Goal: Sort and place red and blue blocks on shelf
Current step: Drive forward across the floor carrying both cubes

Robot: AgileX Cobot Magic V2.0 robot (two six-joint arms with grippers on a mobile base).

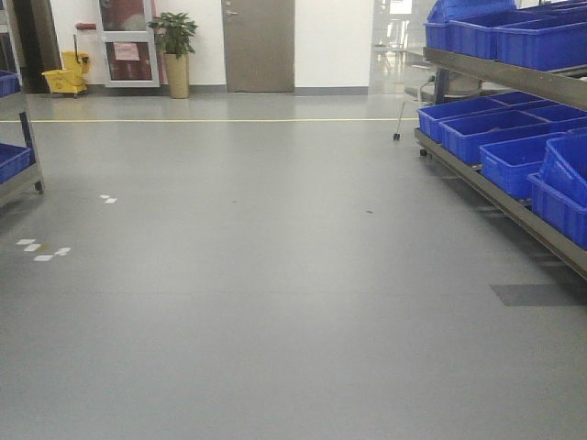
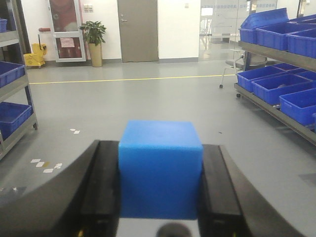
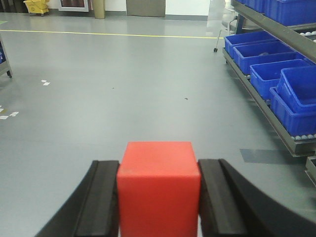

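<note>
In the left wrist view my left gripper [image 2: 159, 146] is shut on the blue block [image 2: 160, 173], a matte cube squeezed between both black fingers [image 2: 101, 187]. In the right wrist view my right gripper [image 3: 159, 164] is shut on the red block [image 3: 159, 192], which fills the gap between its fingers [image 3: 213, 195]. Both are held above grey floor. The shelf [image 1: 495, 200] is a steel rack along the right side, also seen as the shelf [image 2: 276, 114] and the shelf [image 3: 257, 98], some way ahead and to the right. Neither gripper shows in the front view.
Large blue bins [image 1: 481, 128] fill the right rack's tiers. A second rack [image 2: 17, 129] with blue bins stands at the left. Far ahead are a door [image 1: 259, 44], a potted plant [image 1: 174, 50] and a yellow mop bucket [image 1: 66, 78]. White tape marks [image 1: 41, 249] dot the floor.
</note>
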